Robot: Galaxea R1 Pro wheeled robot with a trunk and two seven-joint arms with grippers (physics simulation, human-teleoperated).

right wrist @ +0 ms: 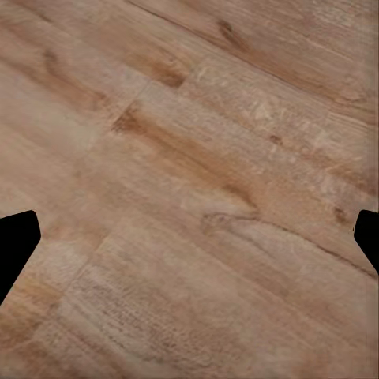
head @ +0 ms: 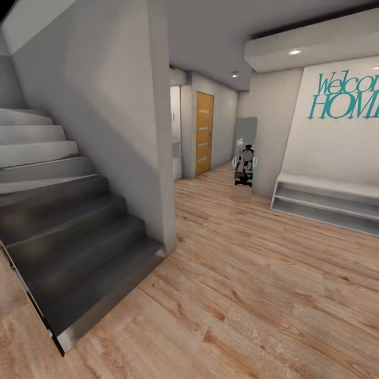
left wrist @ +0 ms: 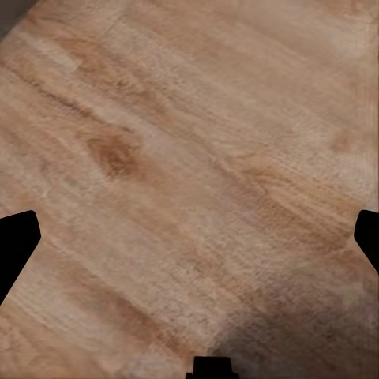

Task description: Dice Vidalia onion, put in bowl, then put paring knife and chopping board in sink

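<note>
I am in an entry hall, away from the kitchen; the onion, knife, chopping board, bowl and sink are out of view. In the left wrist view my left gripper point(left wrist: 189, 237) hangs open over bare wooden floor point(left wrist: 189, 142), its dark fingertips point(left wrist: 16, 241) far apart at the picture's two sides. The right wrist view has my right gripper point(right wrist: 189, 237) open the same way, fingertips point(right wrist: 16, 241) spread wide above the floor planks point(right wrist: 197, 158). Nothing is held in either one.
A grey staircase point(head: 63, 210) rises at the left, with its wall corner point(head: 166, 221) close ahead. A white low shelf bench point(head: 329, 202) stands at the right under teal wall lettering point(head: 347, 97). An orange door point(head: 203, 131) and a mirror point(head: 245, 155) lie down the hallway.
</note>
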